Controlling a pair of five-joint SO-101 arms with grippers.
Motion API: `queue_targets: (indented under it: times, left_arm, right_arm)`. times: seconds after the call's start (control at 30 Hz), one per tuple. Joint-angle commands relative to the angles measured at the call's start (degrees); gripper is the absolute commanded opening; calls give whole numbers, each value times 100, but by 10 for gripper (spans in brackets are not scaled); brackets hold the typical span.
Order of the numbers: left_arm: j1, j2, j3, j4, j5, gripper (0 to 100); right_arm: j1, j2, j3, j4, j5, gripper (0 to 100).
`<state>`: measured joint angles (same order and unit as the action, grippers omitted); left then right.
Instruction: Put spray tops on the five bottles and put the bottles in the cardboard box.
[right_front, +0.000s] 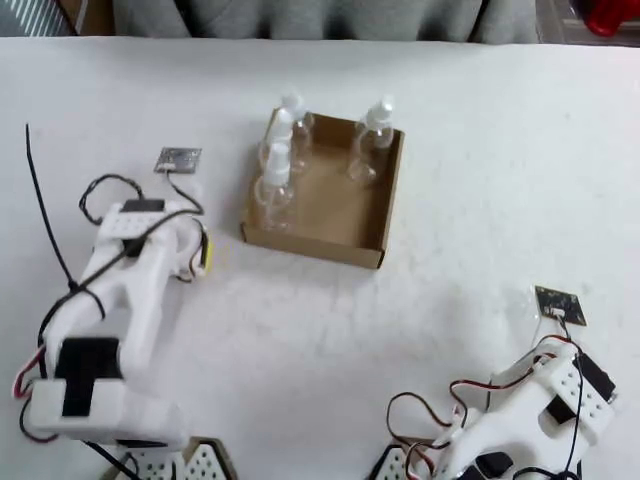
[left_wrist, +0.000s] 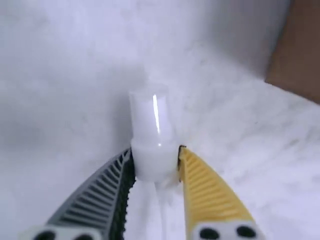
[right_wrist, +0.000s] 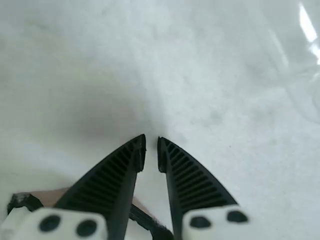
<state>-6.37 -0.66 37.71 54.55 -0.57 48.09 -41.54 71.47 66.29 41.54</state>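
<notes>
Grips a spray top (left_wrist: 150, 117) by its white collar in the left tool (left_wrist: 154, 152), seen from that wrist. From above, stretches beside the cardboard box (right_front: 312, 243), three topped bottles (right_front: 276, 190) upright inside. Holds the right tool (right_wrist: 151, 145) nearly closed, empty, over the worktop (right_wrist: 210, 75).

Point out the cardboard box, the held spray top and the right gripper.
cardboard box (right_front: 310, 244): high view, wall nearest the arms.
spray top (left_wrist: 151, 161): left wrist view, white collar.
right gripper (right_wrist: 151, 146): right wrist view, midway between its fingertips.

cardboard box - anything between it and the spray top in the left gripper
Nothing visible: only bare table lies between the spray top, shut in the left gripper, and the cardboard box.
</notes>
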Motion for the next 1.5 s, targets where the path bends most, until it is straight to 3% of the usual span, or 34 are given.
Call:
queue_targets:
  times: [0.0,0.13,0.33,0.47,0.83,0.93,1.07,1.13,1.3,1.47]
  left_arm:
    - [207,-646,211,-264,-35,193]
    - [233,-673,237,-290,-35,242]
    - [215,-673,229,-334,-18,242]
    - [215,-549,176,-475,396,242]
    - [110,75,-457,-44,422,240]
    - [145,136,-484,-62,413,185]
    - [321,233,-484,-70,404,8]
    - [365,233,-484,-53,404,45]
    - [338,198,-492,-70,396,23]
    - [330,198,-484,-149,-79,20]
  right_arm:
    - [-31,-40,-26,-40,97,16]
    - [-40,-40,-26,-40,97,16]
    - [-48,-40,-26,-40,97,16]
    - [-48,-40,-26,-40,97,16]
    - [-48,-40,-26,-40,97,16]
    - [-48,-40,-26,-40,97,16]
    - [-48,-40,-26,-48,97,16]
    - [-48,-31,-26,-48,97,16]
    - [-40,-84,-62,-31,62,16]
    - [-4,-84,-484,-13,97,16]
